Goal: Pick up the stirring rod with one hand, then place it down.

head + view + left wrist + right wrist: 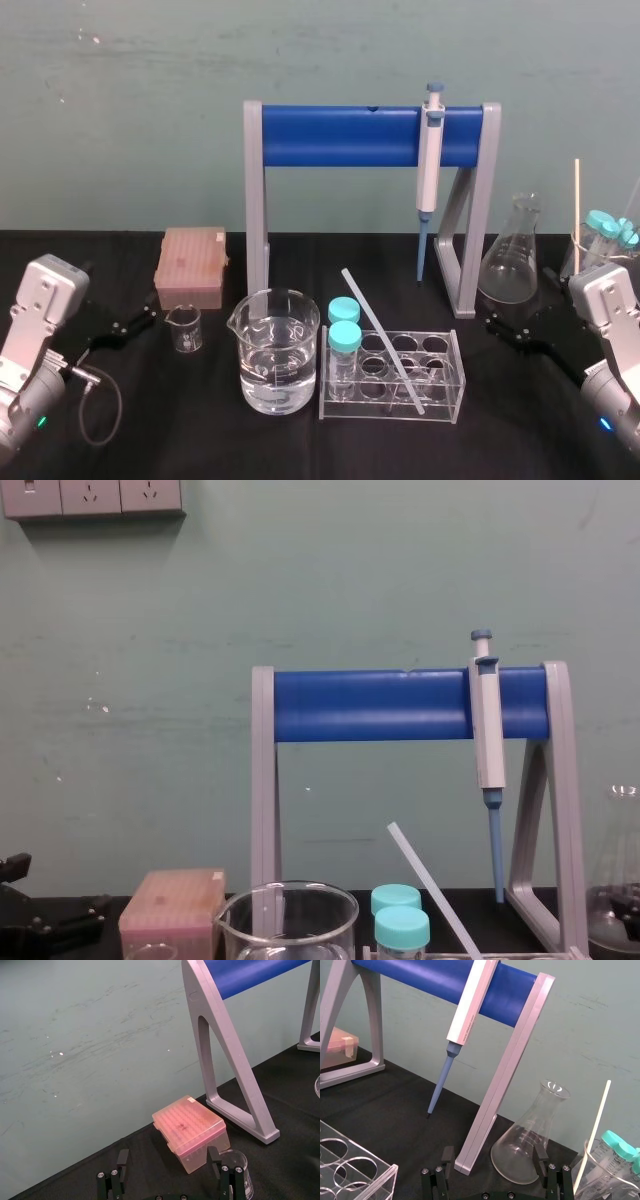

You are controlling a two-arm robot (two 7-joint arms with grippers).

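The stirring rod [385, 335], thin and of whitish glass, leans tilted in the clear tube rack [455, 395] at the table's front centre, its upper end pointing back and left. The chest view shows the rod [430, 885] rising above the rack. My left gripper [120, 310] rests at the far left of the table, well away from the rod; its fingers [122, 1160] stand apart with nothing between them. At the far right sits my right gripper [520, 310], open too, its fingers [540, 1154] spread in front of the flask.
A large beaker of water [275, 350] stands left of the rack, with a small beaker [184, 328] and a pink tip box [190, 265] further left. Two teal-capped tubes [344, 340] fill the rack's left end. Behind are the blue-barred stand [340, 137] with a pipette [430, 160], a flask [512, 255] and a cream stick [577, 200].
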